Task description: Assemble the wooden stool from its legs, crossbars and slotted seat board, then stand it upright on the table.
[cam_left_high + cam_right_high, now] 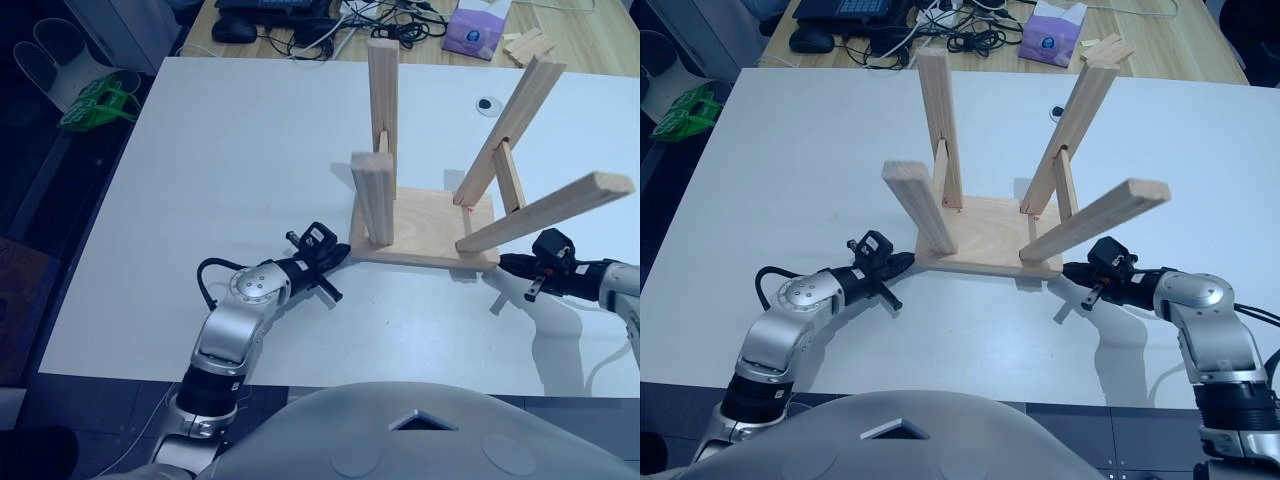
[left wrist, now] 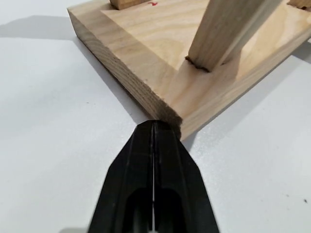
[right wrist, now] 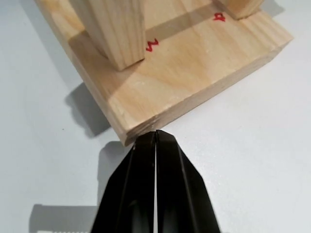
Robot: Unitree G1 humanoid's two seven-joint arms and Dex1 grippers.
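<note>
The wooden stool lies upside down on the white table [image 1: 230, 180], seat board [image 1: 425, 225] flat and legs [image 1: 382, 85] splaying upward, joined by crossbars [image 1: 508, 175]. My left gripper [image 1: 343, 252] is shut, its tip touching the board's near left corner [image 2: 170, 116]. My right gripper [image 1: 503, 262] is shut too, tip against the near right corner [image 3: 133, 133]. Nothing is held in either. Red numbers mark the leg slots [image 3: 153, 45].
A desk beyond the table's far edge carries cables, a mouse [image 1: 235, 30], a purple tissue box [image 1: 475, 28] and spare wood pieces [image 1: 527, 45]. A small black disc [image 1: 487, 104] lies on the table behind the stool. Bare tabletop stretches left of the stool.
</note>
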